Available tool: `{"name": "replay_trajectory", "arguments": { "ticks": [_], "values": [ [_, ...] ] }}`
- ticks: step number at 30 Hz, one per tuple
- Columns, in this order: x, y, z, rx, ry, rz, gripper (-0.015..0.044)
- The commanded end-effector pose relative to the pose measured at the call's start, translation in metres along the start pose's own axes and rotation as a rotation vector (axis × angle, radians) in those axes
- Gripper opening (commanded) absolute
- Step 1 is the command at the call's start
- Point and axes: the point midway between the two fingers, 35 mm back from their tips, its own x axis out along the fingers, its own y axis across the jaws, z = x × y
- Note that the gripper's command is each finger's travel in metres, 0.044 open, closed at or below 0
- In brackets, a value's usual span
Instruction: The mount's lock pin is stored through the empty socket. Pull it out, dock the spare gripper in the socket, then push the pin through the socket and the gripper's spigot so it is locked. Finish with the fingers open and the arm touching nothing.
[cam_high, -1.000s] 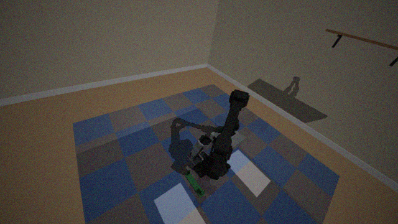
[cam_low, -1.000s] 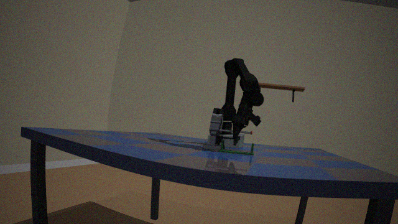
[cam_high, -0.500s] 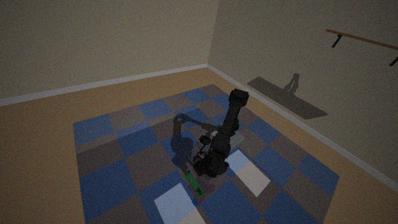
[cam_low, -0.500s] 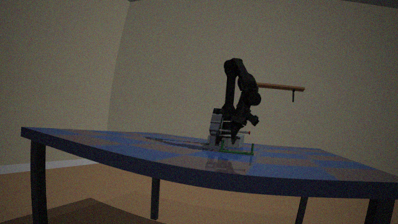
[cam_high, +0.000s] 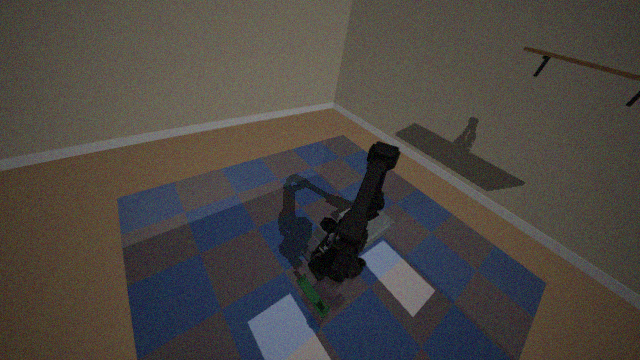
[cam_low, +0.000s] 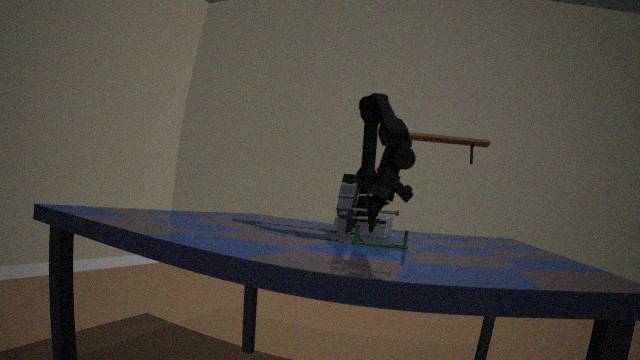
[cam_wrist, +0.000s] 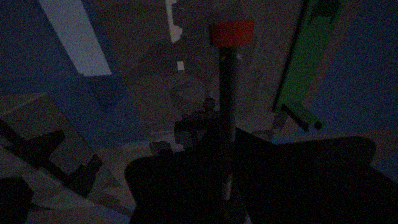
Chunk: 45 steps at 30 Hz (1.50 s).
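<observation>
The lock pin (cam_low: 397, 213) (cam_wrist: 229, 90) has a grey shaft and a red head (cam_wrist: 232, 33). My gripper (cam_low: 372, 220) (cam_wrist: 218, 127) is shut on the pin's shaft, with the red head sticking out beyond the fingers. The pin lies roughly level above the table in the exterior view, its other end towards a tall grey block (cam_low: 346, 199). Whether its tip is inside a hole there is hidden. I cannot clearly tell the spare gripper and the socket apart among the dark shapes by the block. In the top view the arm hides the fingertips.
A green U-shaped stand (cam_high: 312, 295) (cam_low: 382, 245) (cam_wrist: 312, 60) lies close beside the fingers, with upright ends. A pale block (cam_low: 384, 227) stands behind the fingers. A pale block with dark parts (cam_wrist: 60, 150) is at the wrist view's lower left. The table (cam_low: 450, 277) is checkered.
</observation>
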Motion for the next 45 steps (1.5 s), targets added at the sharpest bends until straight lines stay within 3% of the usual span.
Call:
{"name": "replay_trajectory", "arguments": {
  "ticks": [1,41,45],
  "values": [
    [0.001,-0.001,-0.003,-0.004,0.002,-0.002,0.0000],
    [0.006,-0.001,-0.025,-0.006,0.001,0.003,0.0000],
    [0.006,0.000,-0.024,-0.002,-0.001,0.005,0.0105]
  ]
}}
